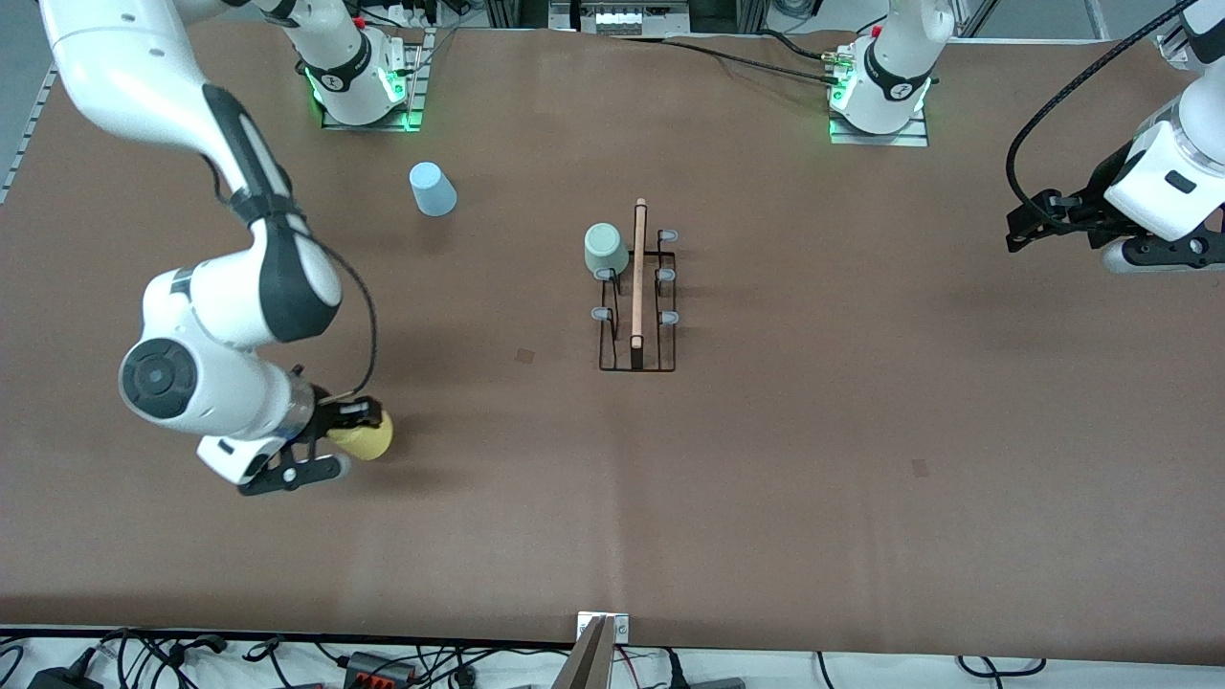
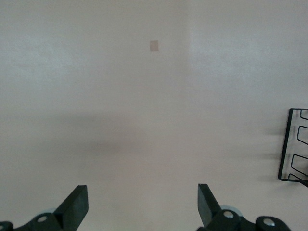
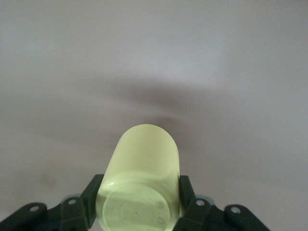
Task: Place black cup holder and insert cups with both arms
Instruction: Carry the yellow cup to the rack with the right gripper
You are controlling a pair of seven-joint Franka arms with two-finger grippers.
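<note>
The black cup holder (image 1: 638, 330) stands mid-table with its wooden bar (image 1: 638, 273) on top. A pale mint green cup (image 1: 606, 249) sits upside down on one of its pegs. At the right arm's end, low over the table, my right gripper (image 1: 352, 428) is shut on a yellow cup (image 1: 367, 437). In the right wrist view the fingers (image 3: 92, 198) clamp this yellow cup (image 3: 144, 159) near its base, mouth toward the table. A light blue cup (image 1: 433, 188) stands upside down nearer the right arm's base. My left gripper (image 1: 1016, 233) waits open over the left arm's end, empty (image 2: 142, 204).
The holder's wire base (image 2: 288, 161) shows at the edge of the left wrist view. Small darker patches mark the brown table cover (image 1: 524, 355) (image 1: 920, 467). Cables and a metal bracket (image 1: 601, 632) lie along the table edge nearest the front camera.
</note>
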